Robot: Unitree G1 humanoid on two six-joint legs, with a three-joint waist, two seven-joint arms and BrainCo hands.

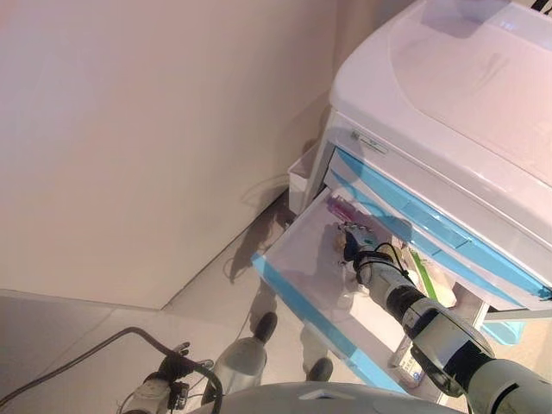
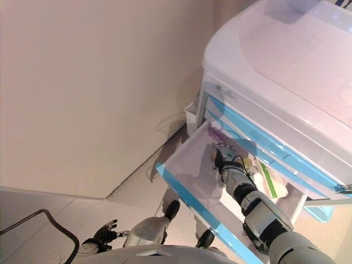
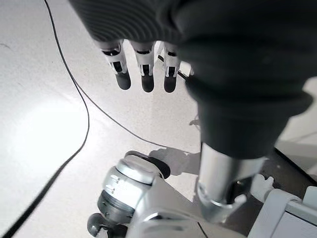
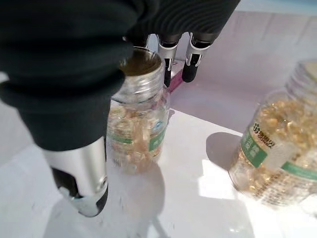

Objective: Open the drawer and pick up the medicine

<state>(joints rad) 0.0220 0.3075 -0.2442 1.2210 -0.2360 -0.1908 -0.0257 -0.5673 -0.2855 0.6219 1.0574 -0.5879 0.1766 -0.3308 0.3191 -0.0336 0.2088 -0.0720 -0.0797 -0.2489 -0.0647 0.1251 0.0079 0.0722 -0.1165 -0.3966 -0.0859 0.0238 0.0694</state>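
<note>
Drawer already pulled well out of the white cabinet, blue-edged front toward the robot, leaving its pale floor open from above for a reach. Right hand lowered inside, arm stretched in over the drawer's right side. In the right wrist view, a clear bottle of amber capsules upright on the drawer floor, sitting in the gap between thumb and fingers: thumb down one side, dark fingertips beyond the far side of the neck. Fingers straight and spread rather than curled, so open, bracketing the bottle without gripping; actual contact hard to judge from this close angle, possibly thumb just beside the glass. Second bottle of the same kind standing apart to one side, outside the hand. Purple item lying further back in the drawer, too small to identify. Probable stage: drawer step done, grasp on the medicine about to close. Left hand hanging low above the floor, fingers straight and relaxed, holding nothing, away from the cabinet.
</note>
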